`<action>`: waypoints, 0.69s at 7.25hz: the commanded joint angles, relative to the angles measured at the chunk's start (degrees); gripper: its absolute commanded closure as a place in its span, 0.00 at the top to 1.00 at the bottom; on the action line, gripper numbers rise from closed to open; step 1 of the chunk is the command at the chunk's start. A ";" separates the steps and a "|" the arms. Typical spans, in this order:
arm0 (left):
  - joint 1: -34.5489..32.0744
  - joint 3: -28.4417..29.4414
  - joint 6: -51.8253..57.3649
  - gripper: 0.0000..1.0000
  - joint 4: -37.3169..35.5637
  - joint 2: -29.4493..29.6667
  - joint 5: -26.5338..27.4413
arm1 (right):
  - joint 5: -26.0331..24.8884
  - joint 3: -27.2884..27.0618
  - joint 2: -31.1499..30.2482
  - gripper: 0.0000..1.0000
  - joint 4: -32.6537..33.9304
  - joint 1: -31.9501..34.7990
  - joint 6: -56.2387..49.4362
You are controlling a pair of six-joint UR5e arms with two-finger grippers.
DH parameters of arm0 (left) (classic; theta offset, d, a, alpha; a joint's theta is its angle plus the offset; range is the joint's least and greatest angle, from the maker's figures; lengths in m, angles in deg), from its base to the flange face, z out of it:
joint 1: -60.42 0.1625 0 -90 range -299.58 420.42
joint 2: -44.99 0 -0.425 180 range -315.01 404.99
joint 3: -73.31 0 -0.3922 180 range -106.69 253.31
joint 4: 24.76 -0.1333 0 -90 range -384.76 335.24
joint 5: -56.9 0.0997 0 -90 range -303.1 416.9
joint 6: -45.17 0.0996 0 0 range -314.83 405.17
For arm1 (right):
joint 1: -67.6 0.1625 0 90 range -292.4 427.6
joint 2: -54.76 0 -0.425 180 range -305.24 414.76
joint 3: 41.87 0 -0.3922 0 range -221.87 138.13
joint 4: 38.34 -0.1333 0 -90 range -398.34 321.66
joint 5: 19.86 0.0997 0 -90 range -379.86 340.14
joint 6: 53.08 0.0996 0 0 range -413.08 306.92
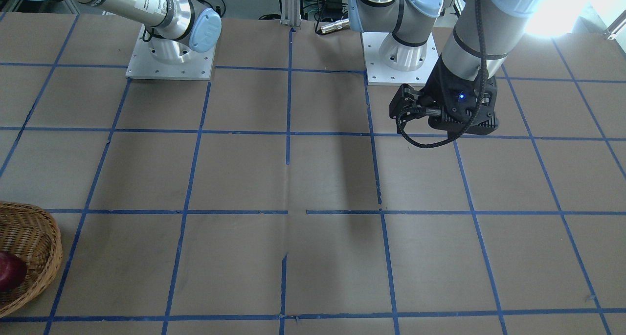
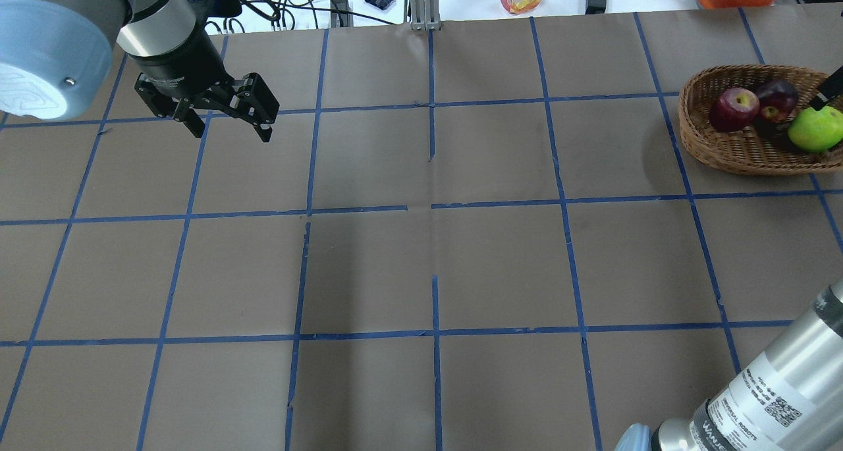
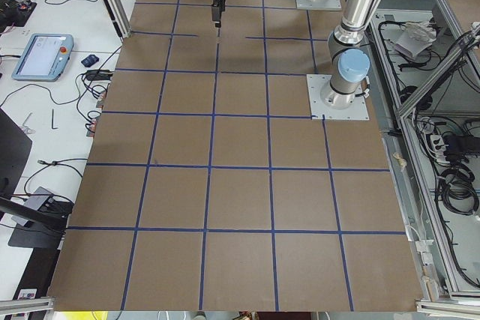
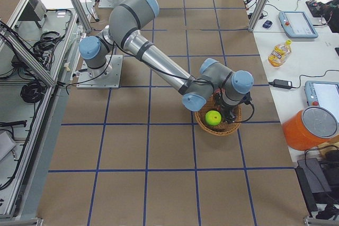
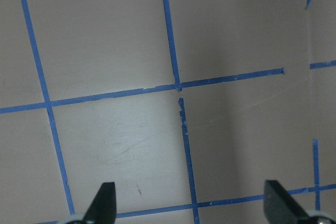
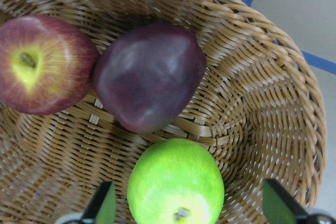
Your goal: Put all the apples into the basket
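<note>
Right pincer [image 6: 187, 192] spread wide, flanking green apple [image 6: 176, 182], not touching; fruit sits low-centre in basket [image 6: 262, 103] below red apple [image 6: 42, 64] and maroon apple [image 6: 149, 74]; judged: lift straight up, jaws kept wide, clear of wicker; left pincer [image 5: 189, 184] apart, empty.

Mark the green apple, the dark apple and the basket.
green apple [image 6: 176, 182], right wrist view, top skin.
dark apple [image 6: 149, 74], right wrist view, middle of side.
basket [image 6: 273, 93], right wrist view, inner wall.

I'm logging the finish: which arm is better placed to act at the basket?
Right: the right gripper hangs open over the green apple in the basket; the left gripper is open, far across the table.
</note>
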 commanded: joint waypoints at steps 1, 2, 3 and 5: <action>-0.09 0.07 0.17 1.00 0.01 -0.99 0.33 | -0.75 0.30 -3.41 1.00 -2.33 4.27 3.14; -0.09 0.24 0.17 1.00 0.01 -1.08 0.51 | -2.42 0.30 -5.69 1.00 -5.99 7.78 6.73; -0.09 0.16 0.17 1.00 -0.07 -1.08 0.25 | -2.43 0.30 -9.11 1.00 -9.68 11.64 16.25; -0.27 0.33 0.79 1.00 -0.34 -1.17 0.16 | -3.65 0.30 -15.09 1.00 -16.11 21.03 30.18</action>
